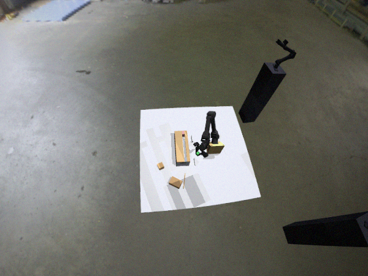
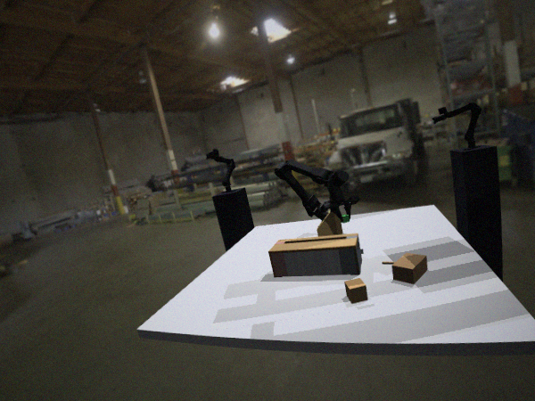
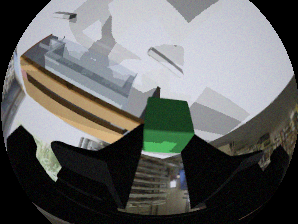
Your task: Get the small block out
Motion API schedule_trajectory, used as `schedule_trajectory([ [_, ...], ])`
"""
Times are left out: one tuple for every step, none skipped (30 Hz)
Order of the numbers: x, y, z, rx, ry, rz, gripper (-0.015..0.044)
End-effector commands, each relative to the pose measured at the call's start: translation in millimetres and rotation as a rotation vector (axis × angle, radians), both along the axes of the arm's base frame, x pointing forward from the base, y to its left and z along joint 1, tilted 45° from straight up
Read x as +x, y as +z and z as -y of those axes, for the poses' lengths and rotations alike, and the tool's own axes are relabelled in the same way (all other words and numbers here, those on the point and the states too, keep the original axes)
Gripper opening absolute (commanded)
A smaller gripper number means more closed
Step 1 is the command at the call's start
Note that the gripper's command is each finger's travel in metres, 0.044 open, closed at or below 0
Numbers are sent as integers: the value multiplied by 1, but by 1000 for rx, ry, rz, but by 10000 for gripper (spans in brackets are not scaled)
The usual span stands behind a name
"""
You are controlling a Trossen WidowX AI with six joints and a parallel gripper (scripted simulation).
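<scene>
A green block [image 1: 198, 153] [image 2: 345, 218] [image 3: 168, 124] is held between the fingertips of my gripper [image 3: 162, 130]. The gripper is shut on it and holds it up in the air, beside the box and apart from it. The long box [image 1: 179, 149] [image 2: 315, 260] [image 3: 75, 110] has an orange-tan top with a slot and a clear front. It stands upright on the white table [image 1: 227, 181] [image 2: 214, 307]. In the wrist view the box lies to the left of the block.
A tan slab [image 1: 216, 148] [image 2: 329, 225] stands close by the arm. A small brown cube [image 1: 161, 165] [image 2: 356, 290] and a larger brown block [image 1: 175, 182] [image 2: 409, 268] lie on the table, with a thin stick [image 1: 184, 181] beside the larger one. Small thin pieces lie near the box's front.
</scene>
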State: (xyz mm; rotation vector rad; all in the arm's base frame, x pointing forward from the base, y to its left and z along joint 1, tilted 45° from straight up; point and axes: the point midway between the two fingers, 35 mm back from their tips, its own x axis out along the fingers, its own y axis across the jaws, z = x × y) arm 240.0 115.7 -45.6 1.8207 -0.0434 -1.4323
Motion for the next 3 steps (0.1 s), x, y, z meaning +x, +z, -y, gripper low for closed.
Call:
schedule_trajectory([
  [-1,0,0,1,3,-5,0],
  [-1,0,0,1,3,-5,0],
  [-1,0,0,1,3,-5,0],
])
